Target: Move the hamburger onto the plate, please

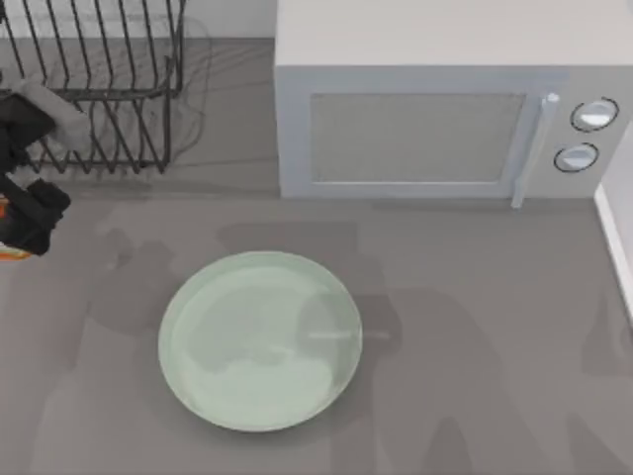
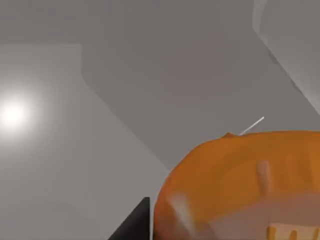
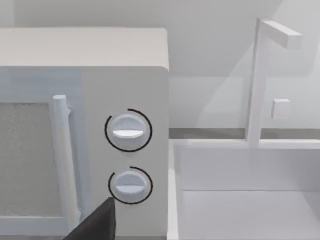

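Observation:
The hamburger (image 2: pixel 240 185) looms large and orange-brown in the left wrist view, right against my left gripper. From above, only an orange sliver of the hamburger (image 1: pixel 10 252) peeks out at the table's far left edge, under my left gripper (image 1: pixel 30 220). The plate (image 1: pixel 183 297), large, round and pale green, lies in the middle of the table with nothing on it, well to the right of that gripper. A dark tip of my right gripper (image 3: pixel 97 222) faces the microwave's knobs.
A white microwave (image 1: pixel 425 119) stands at the back, its door shut and its handle (image 1: pixel 534 148) and two knobs (image 1: pixel 591 115) on the right. A black wire dish rack (image 1: pixel 109 79) sits at the back left. A white sink with a tap (image 3: pixel 260 80) lies right of the microwave.

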Controlling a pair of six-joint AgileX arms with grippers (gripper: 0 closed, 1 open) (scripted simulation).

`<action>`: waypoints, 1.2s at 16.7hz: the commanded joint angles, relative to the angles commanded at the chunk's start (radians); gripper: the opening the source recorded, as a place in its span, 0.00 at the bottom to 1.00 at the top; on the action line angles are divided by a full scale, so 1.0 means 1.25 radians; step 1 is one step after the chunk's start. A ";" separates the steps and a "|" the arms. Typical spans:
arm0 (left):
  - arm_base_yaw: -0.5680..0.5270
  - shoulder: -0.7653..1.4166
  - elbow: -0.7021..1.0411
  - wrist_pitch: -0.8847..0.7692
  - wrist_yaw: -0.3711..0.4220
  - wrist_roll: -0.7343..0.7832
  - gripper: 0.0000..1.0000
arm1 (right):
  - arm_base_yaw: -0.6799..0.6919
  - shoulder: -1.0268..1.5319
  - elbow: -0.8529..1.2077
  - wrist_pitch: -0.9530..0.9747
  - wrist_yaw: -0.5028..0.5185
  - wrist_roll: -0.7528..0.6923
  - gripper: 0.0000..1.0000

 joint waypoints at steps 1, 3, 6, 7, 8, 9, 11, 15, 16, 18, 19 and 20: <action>-0.014 0.004 0.003 0.000 -0.001 -0.024 0.00 | 0.000 0.000 0.000 0.000 0.000 0.000 1.00; -0.055 0.012 0.010 0.001 -0.003 -0.097 0.00 | 0.000 0.000 0.000 0.000 0.000 0.000 1.00; -0.136 0.028 0.016 0.002 -0.008 -0.268 0.00 | 0.000 0.000 0.000 0.000 0.000 0.000 1.00; -0.168 0.034 0.017 0.002 -0.010 -0.340 0.00 | 0.000 0.000 0.000 0.000 0.000 0.000 1.00; -0.201 0.039 0.016 0.002 -0.011 -0.417 0.00 | 0.000 0.000 0.000 0.000 0.000 0.000 1.00; -0.235 0.044 0.015 0.003 -0.012 -0.497 0.00 | 0.000 0.000 0.000 0.000 0.000 0.000 1.00; -0.303 0.051 0.011 0.006 -0.014 -0.658 0.00 | 0.000 0.000 0.000 0.000 0.000 0.000 1.00; -0.425 0.052 0.002 0.021 -0.020 -0.924 0.00 | 0.000 0.000 0.000 0.000 0.000 0.000 1.00; -0.450 0.050 0.001 0.026 -0.022 -0.970 0.00 | 0.000 0.000 0.000 0.000 0.000 0.000 1.00; -0.488 0.044 -0.002 0.036 -0.026 -1.039 0.00 | 0.000 0.000 0.000 0.000 0.000 0.000 1.00; -0.501 0.041 -0.003 0.040 -0.027 -1.061 0.00 | 0.000 0.000 0.000 0.000 0.000 0.000 1.00; -0.509 0.039 -0.004 0.043 -0.028 -1.073 0.00 | 0.000 0.000 0.000 0.000 0.000 0.000 1.00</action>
